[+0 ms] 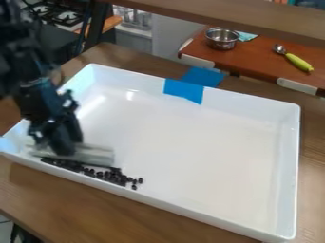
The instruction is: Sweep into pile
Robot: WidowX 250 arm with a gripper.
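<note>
At the left of the white tray (pixel 190 137), the black gripper (pixel 62 142) hangs down low over the tray floor. Directly under it lies a pale, whitish bar-like sweeping tool (pixel 95 155), blurred, its long side roughly along the tray's near left wall. The gripper covers the tool's middle, and how it holds it cannot be made out. Small dark pieces (pixel 111 175) lie in a long band between the tool and the tray's near wall, with a few loose ones at the band's right end.
The tray's raised white walls (pixel 289 166) surround the work area. Blue tape (pixel 184 91) is stuck over its far wall. Behind stands a reddish-brown table (pixel 244 59) with a metal pot (pixel 221 39) and a green-handled spoon (pixel 297 61). A wooden beam (pixel 241 18) crosses the top.
</note>
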